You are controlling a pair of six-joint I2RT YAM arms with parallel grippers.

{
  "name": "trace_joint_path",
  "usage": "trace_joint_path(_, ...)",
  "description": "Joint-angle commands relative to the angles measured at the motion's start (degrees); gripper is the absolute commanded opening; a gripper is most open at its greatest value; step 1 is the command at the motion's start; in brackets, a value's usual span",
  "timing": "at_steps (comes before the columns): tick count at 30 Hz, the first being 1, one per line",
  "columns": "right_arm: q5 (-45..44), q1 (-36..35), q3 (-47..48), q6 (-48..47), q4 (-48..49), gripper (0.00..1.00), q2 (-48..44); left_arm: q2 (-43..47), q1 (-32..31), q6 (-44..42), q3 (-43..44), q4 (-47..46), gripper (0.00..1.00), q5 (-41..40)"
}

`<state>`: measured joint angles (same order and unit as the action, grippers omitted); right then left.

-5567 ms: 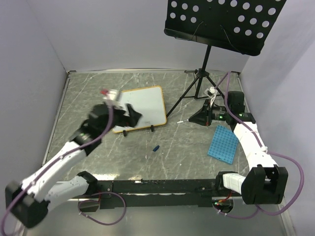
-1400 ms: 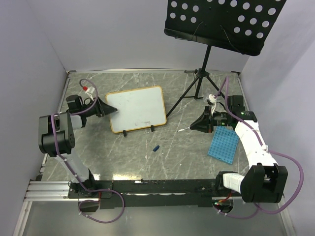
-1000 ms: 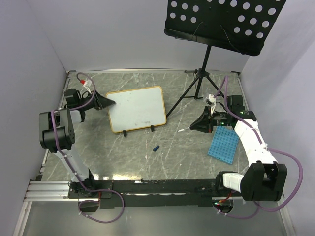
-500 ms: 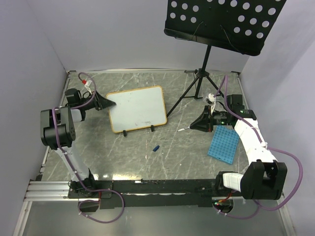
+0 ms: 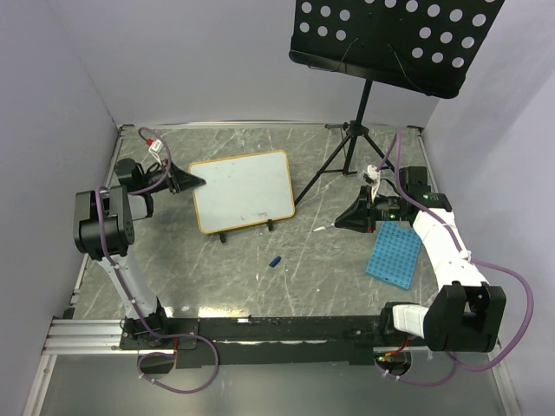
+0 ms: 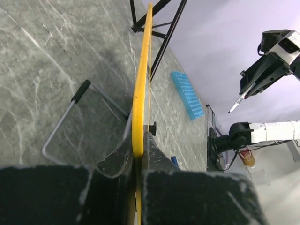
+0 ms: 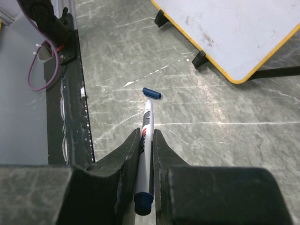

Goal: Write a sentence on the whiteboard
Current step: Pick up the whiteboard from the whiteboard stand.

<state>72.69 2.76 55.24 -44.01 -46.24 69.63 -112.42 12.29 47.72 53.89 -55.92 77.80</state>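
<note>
Left gripper (image 6: 139,151) clenched on whiteboard (image 5: 244,191) — yellow frame edge pinched between jaws, board propped on its feet, face blank but for faint smudges. Right gripper (image 7: 146,137) grasping marker (image 7: 146,157), bare tip projecting past jaws; cap (image 7: 152,93) on table (image 7: 211,122) just beyond tip. Step: bracing board ahead of writing. Next — lift and shift board, right gripper still, left grip firm.

Robotics lab; bare enclosure walls (image 5: 199,61), marbled table (image 5: 321,277).
</note>
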Motion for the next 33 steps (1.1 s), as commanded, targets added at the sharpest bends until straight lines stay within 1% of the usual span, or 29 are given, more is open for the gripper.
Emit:
trace_joint_path(1,0.7,-0.2,2.3,-1.1,1.0,0.00,0.0,-1.0,0.5,13.0,-1.0,-26.7,0.01,-1.9)
trace_joint_path(2,0.8,-0.2,2.2,-1.1,0.9,0.00,0.1,-1.6,0.5,17.4,-0.6,-29.4,0.01,-2.1)
trace_joint_path(3,0.9,-0.2,2.3,-1.0,1.1,0.00,0.2,-1.9,0.5,19.9,-0.3,-32.3,0.01,-2.2)
trace_joint_path(4,0.8,-0.2,2.2,-0.9,1.1,0.00,0.2,-2.3,0.5,22.3,0.2,-37.5,0.01,-2.3)
trace_joint_path(5,0.8,-0.2,2.3,-0.8,1.1,0.00,0.2,-3.1,0.5,27.4,1.1,-40.8,0.01,-2.6)
trace_joint_path(7,0.8,-0.2,2.4,-0.7,1.0,0.00,0.2,-4.0,0.5,32.1,2.2,-45.6,0.01,-2.9)
trace_joint_path(8,0.7,-0.2,2.3,-0.7,1.1,0.00,0.2,-4.6,0.6,36.0,3.1,-49.9,0.01,-3.3)
trace_joint_path(10,0.6,-0.2,2.3,-0.6,1.4,0.00,0.2,-4.7,0.6,37.2,3.8,-50.6,0.01,-4.1)
trace_joint_path(13,0.6,-0.2,2.2,-0.3,1.6,0.00,0.2,-3.0,0.6,35.3,3.8,-47.9,0.01,-4.8)
trace_joint_path(16,0.5,-0.2,2.3,-0.2,1.5,0.00,0.1,-0.4,0.7,30.4,3.3,-41.0,0.01,-5.1)
trace_joint_path(17,0.5,-0.2,2.3,-0.2,1.6,0.00,0.2,1.3,0.7,27.3,3.2,-38.5,0.01,-5.3)
trace_joint_path(19,0.5,-0.2,2.3,-0.2,1.6,0.00,0.2,4.1,0.7,23.3,2.9,-30.3,0.01,-6.0)
trace_joint_path(20,0.5,-0.2,2.3,-0.3,1.7,0.00,0.2,5.1,0.7,18.4,2.9,-26.9,0.01,-6.3)
trace_joint_path(21,0.5,-0.2,2.3,-0.2,1.7,0.00,0.2,6.2,0.5,15.8,2.8,-19.2,0.01,-6.8)
trace_joint_path(22,0.4,-0.2,2.3,-0.3,1.7,0.00,0.2,8.6,0.6,12.8,2.6,-15.0,0.01,-8.1)
trace_joint_path(23,0.5,-0.2,2.3,-0.2,1.7,0.00,0.2,9.8,0.5,6.6,2.7,-10.6,0.01,-9.1)
trace_joint_path(24,0.4,-0.1,2.4,-0.2,1.7,0.00,0.2,12.3,0.5,0.0,3.1,-0.3,0.01,-10.9)
trace_joint_path(25,0.4,-0.2,2.4,-0.1,1.7,0.00,0.2,13.4,0.5,-3.0,3.3,4.0,0.01,-12.0)
trace_joint_path(26,0.4,-0.2,2.4,-0.1,1.7,0.00,0.2,15.5,0.4,-5.6,3.7,11.5,0.01,-12.7)
trace_joint_path(27,0.4,-0.2,2.3,-0.1,1.7,0.00,0.2,16.3,0.1,-9.1,3.7,13.6,0.01,-14.0)
trace_joint_path(30,0.4,-0.2,2.4,0.0,1.7,0.00,0.3,19.0,-0.1,-10.5,3.2,18.9,0.01,-15.7)
trace_joint_path(33,0.2,-0.2,2.5,0.0,1.8,0.00,0.2,21.8,-0.4,-11.2,1.8,20.9,0.01,-16.8)
